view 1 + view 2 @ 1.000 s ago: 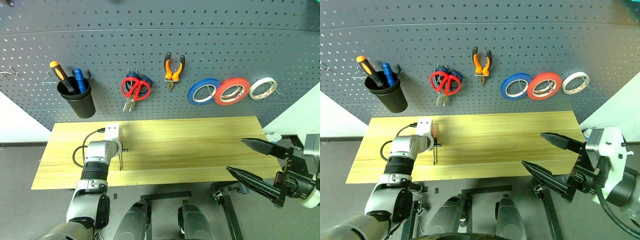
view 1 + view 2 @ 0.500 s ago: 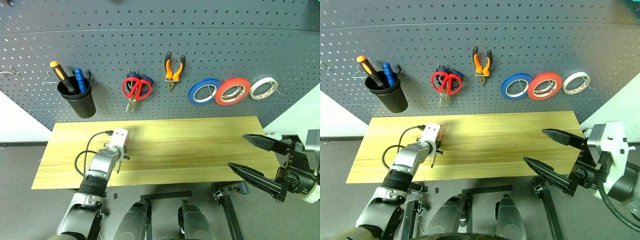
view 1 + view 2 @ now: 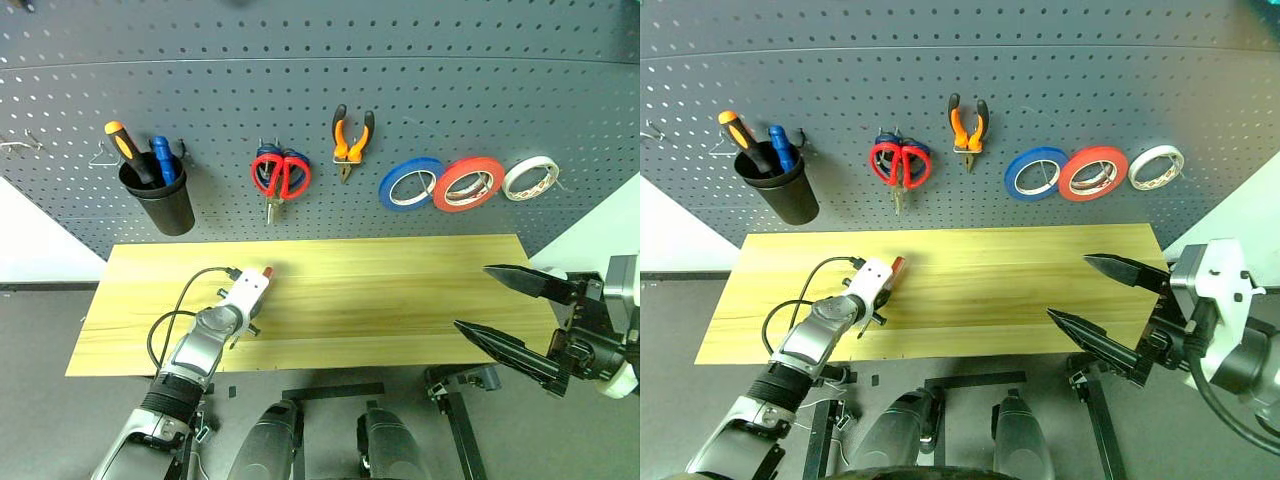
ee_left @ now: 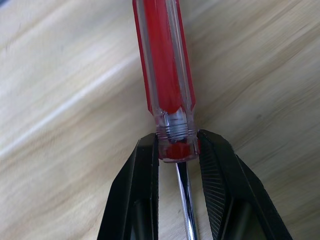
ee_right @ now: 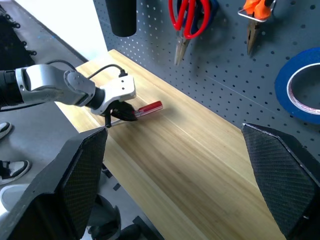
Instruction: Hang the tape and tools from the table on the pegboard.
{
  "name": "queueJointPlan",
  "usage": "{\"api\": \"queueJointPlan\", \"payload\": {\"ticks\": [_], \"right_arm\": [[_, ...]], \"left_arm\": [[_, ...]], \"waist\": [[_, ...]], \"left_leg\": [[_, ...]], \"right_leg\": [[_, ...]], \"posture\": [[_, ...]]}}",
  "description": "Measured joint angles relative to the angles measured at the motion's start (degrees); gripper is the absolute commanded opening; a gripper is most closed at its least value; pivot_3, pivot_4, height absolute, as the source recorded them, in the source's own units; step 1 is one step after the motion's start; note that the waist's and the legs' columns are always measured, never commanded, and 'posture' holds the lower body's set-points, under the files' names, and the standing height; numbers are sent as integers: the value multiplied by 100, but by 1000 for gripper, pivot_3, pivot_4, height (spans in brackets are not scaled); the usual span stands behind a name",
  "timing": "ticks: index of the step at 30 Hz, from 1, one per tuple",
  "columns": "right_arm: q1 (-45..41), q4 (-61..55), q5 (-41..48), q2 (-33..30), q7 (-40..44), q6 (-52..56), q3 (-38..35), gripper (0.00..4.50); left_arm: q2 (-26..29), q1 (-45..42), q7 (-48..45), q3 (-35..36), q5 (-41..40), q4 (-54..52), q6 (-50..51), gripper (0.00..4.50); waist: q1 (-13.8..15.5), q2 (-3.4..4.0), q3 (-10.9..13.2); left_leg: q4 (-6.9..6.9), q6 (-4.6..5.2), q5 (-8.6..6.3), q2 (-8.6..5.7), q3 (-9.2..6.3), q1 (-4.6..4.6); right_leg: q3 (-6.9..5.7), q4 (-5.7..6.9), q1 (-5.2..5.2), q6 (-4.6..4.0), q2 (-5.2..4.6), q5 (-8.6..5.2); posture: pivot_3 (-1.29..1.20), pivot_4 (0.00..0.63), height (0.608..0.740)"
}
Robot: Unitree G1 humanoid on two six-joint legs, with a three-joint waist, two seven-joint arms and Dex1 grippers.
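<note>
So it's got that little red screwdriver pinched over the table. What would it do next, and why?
Probably lift it toward the cup on the pegboard. The left gripper is shut on the screwdriver, held low over the table, while the scissors, pliers and red tape already hang.

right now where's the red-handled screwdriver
In the left gripper, shut on the red-handled screwdriver over the table's left part, below the red-handled scissors.
</note>
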Motion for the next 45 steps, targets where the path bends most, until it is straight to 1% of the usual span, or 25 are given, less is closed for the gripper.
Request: {"api": "queueJointPlan", "payload": {"ticks": [8, 13, 17, 21, 25, 31, 38, 42, 45], "right_arm": [[-54, 10, -131, 49, 5, 0, 123, 4500], [-80, 9, -181, 91, 5, -1, 194, 4500], [-158, 12, -232, 96, 7, -2, 290, 4500], [-238, 19, -276, 97, 10, -2, 323, 4500], [-300, 53, -279, 98, 12, -2, 346, 4500], [-308, 80, -344, 115, 61, -2, 355, 4500], [-373, 187, -470, 158, 123, -6, 517, 4500], [-457, 218, -564, 164, 173, -9, 573, 4500], [-499, 283, -625, 164, 252, -9, 609, 4500]], "left_arm": [[15, -1, -742, -206, -84, -571, 47, 799], [28, 9, -1052, -238, -133, -942, 14, 799], [6, 58, -1214, -339, -155, -1326, -324, 799], [-131, 93, -1397, -379, -338, -1832, -788, 799], [-232, 93, -1445, -322, -520, -1994, -1234, 799], [-311, 104, -1441, 58, -786, -2100, -2033, 799], [-560, 16, -1161, 804, -1186, -2193, -3044, 799], [-600, -436, -914, 1262, -1393, -2188, -3321, 799], [-481, -895, -848, 1551, -1598, -2203, -3334, 799]], "waist": [[-10, 18, -14], [-14, 24, -20], [-10, 26, -22], [-4, 32, -29], [-7, 54, -49], [-7, 78, -66], [-3, 77, -67], [1, 75, -68], [1, 75, -68]], "left_leg": [[2, -1, 1, 0, 0, 1], [5, -1, 2, 0, 0, 1], [8, -1, 2, 0, 0, 1], [12, -2, 2, 0, 0, 1], [15, -1, 2, 0, 0, 7], [17, 0, 2, 1, 0, 15], [19, 0, 2, 0, 0, 18], [25, -1, 3, 1, -1, 19], [26, -1, 3, 0, -1, 21]], "right_leg": [[-2, 5, 12, 0, 2, 0], [-4, 7, 15, 0, 3, 0], [-6, 7, 21, 0, 3, 1], [-9, 8, 24, 0, 3, 1], [-12, 9, 32, 1, 4, 1], [-11, 12, 40, 1, 8, 1], [-12, 13, 44, 1, 10, 1], [-13, 17, 46, 2, 14, 2], [-14, 16, 49, 3, 16, 2]], "posture": [[-143, 149, 740], [-141, 146, 740], [-136, 142, 740], [-134, 142, 740], [-128, 143, 740], [-118, 143, 740], [-106, 144, 740], [-101, 142, 740], [-91, 138, 740]]}}
